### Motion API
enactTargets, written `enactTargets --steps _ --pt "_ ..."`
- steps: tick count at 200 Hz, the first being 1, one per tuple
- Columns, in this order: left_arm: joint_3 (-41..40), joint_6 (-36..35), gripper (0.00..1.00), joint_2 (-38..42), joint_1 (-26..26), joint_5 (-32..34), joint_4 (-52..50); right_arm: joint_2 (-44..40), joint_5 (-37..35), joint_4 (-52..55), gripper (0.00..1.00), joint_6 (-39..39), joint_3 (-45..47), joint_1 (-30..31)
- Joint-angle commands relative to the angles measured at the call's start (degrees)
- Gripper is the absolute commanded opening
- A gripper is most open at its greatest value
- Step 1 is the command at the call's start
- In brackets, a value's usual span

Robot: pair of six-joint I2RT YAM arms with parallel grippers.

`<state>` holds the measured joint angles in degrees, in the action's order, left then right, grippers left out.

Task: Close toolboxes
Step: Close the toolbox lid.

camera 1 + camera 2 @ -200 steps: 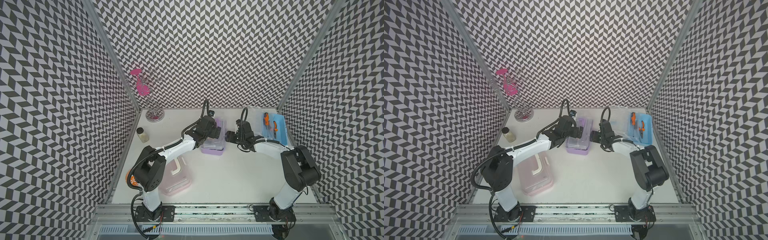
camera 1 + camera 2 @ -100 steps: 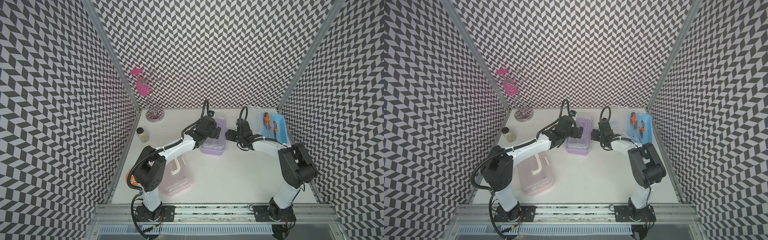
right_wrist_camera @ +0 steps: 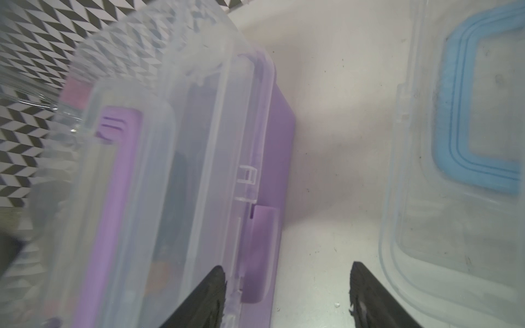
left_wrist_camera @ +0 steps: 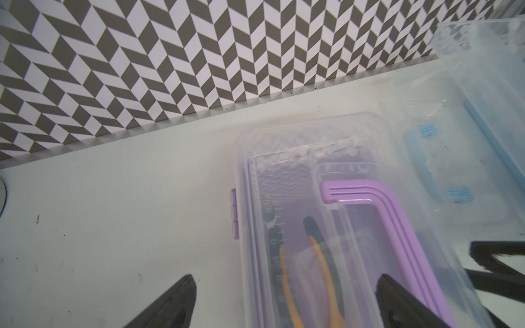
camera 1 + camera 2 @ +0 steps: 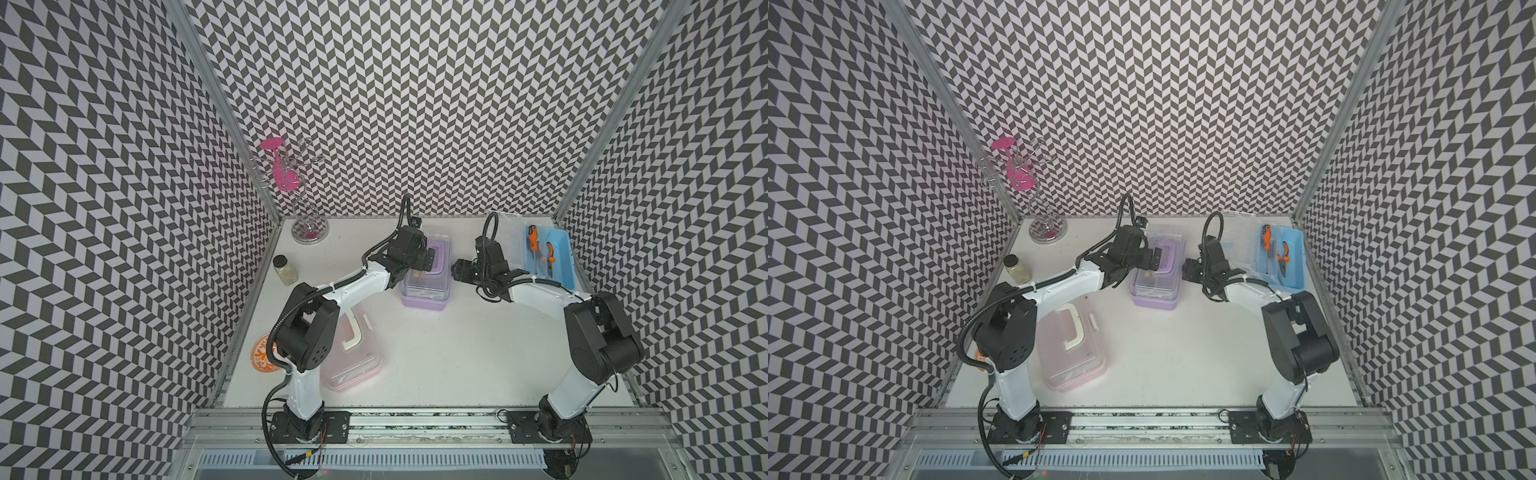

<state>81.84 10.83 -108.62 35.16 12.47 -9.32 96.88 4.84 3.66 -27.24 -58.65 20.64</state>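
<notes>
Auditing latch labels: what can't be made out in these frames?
Pink toolbox latches: too pale and small in both top views; left arm covers one side.
Purple toolbox latch: blurred in right wrist view, snapped or not unclear.
Right pincer: whether a fingertip touches that lid, same blur.
Orange disc: mostly behind left arm, top view.
Blue toolbox clear lid: edges faint in top views, right arm overlaps.

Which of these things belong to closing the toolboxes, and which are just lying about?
Job:
- purple toolbox
- pink toolbox
- blue toolbox, lid open

Lying about:
- glass jar
- wire glass rack
- pink wine glass
- orange coaster
</notes>
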Motion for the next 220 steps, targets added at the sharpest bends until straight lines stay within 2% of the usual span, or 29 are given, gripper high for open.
enactTargets --steps 1,47,91,140,220 --pt "2.80 1.84 0.99 -1.13 -1.50 -2.23 -1.00 -3.57 4.62 -2.07 0.69 -0.57 0.43 -1.10" --pt "1.45 3.65 0.99 -1.82 -2.64 -6.63 2.01 -5.39 11.16 -4.98 0.71 -1.69 1.59 -2.52" --pt "0.36 5.46 0.99 -1.91 -2.55 -8.33 2.33 -0.39 21.51 -10.12 0.77 -2.53 0.50 -2.58" --pt "-1.94 6.57 0.99 -1.53 -1.60 -8.93 2.30 3.70 24.90 -11.10 0.76 -2.23 -0.08 -2.21" --pt "-7.90 7.27 0.99 1.20 1.66 -9.12 2.88 3.45 25.22 -10.56 0.71 -0.91 2.74 -0.22"
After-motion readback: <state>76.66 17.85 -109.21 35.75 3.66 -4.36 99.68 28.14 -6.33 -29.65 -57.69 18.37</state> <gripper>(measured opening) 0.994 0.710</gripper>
